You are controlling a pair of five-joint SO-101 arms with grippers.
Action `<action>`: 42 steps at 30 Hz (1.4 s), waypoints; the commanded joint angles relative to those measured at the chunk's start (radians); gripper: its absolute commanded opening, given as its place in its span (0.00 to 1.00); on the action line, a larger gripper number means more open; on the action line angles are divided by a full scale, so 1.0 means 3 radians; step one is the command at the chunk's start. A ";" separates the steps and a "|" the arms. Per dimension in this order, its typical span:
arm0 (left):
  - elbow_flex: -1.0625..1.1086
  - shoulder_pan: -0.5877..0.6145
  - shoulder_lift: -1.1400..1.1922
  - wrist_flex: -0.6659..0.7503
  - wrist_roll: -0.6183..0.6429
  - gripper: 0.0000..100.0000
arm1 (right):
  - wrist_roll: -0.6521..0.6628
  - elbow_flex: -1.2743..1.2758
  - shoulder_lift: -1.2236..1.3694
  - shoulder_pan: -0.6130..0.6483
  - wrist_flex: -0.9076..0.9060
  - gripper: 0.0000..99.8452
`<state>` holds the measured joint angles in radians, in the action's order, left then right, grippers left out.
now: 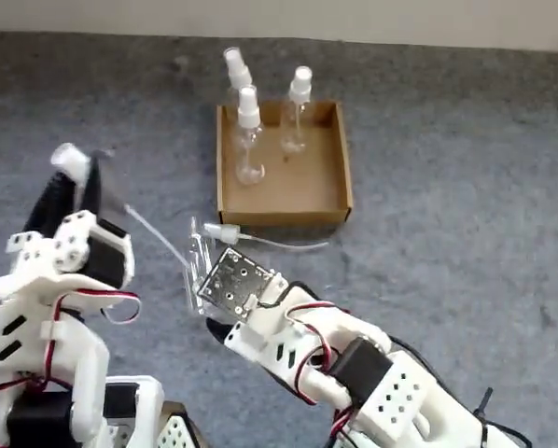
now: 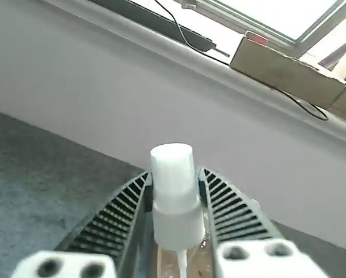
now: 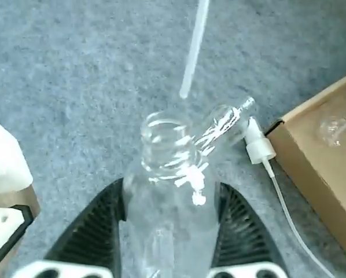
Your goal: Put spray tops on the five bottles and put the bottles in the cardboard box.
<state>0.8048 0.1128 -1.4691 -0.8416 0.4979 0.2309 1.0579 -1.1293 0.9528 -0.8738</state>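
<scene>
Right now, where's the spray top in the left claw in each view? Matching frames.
High view: spray top in the left claw, left of the cardboard box, tube slanting toward the open bottle.
Left wrist view: its cap clamped between the claw's fingers.
Right wrist view: its tube tip near the open bottle's mouth, not inside.
Shared landmark: the cardboard box, in high and right wrist views.

Grey carpet (image 1: 466, 233), white wall (image 2: 103, 92), bright window (image 2: 289, 11) above.
</scene>
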 commanded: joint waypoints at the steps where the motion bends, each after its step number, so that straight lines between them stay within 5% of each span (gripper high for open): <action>1: 0.0110 -0.0105 -0.0028 0.0072 -0.0026 0.00 | -0.0020 -0.0038 -0.0105 0.0033 0.0069 0.00; 9: 0.0453 -0.0141 -0.0033 -0.0107 -0.0143 0.00 | -0.0020 -0.0049 -0.0090 0.0033 0.0074 0.00; 18: 0.0478 -0.0944 -0.0033 -0.0332 -0.0343 0.00 | -0.0465 -0.0049 -0.0084 -0.0427 0.0320 0.00; 26: 0.1210 -0.1516 -0.0033 -0.0169 -0.0736 0.00 | -0.0465 -0.0038 -0.0110 -0.0565 0.0325 0.00; 42: 0.1465 -0.1302 -0.0033 0.0020 -0.0783 0.07 | -0.0532 -0.0064 -0.0340 -0.0586 0.0330 0.00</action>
<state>1.2375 -0.3199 -1.4814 -0.8370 0.2754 0.0944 1.0733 -1.1385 0.7902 -0.8063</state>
